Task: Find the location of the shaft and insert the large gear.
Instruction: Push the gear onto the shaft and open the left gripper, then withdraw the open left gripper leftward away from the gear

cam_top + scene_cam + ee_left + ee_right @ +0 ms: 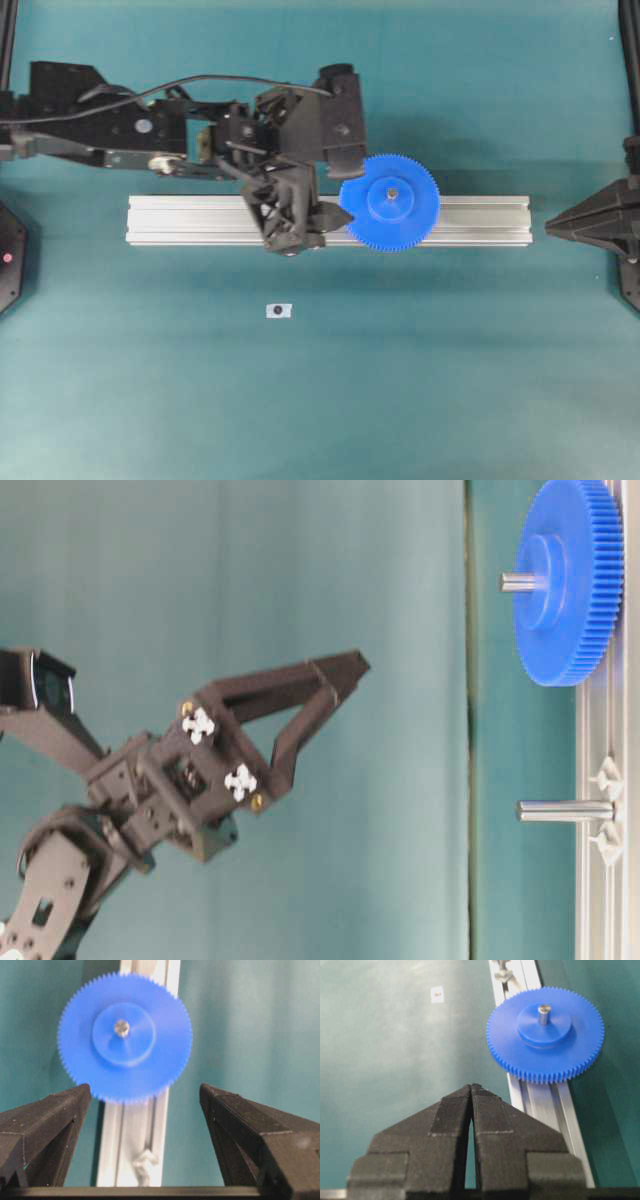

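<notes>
One large gear [390, 202], two shafts [565, 810]

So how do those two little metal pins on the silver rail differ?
The short grey metal pin at one spot pokes through the bright blue plastic toothed gear, so only its tip shows. The other grey metal pin stands bare, full length, between small clear mounts. Both stand upright on the ribbed aluminium rail.

The large gear [125, 1044] sits on the shaft [121, 1027], beyond spread fingers [47, 1125].
</notes>
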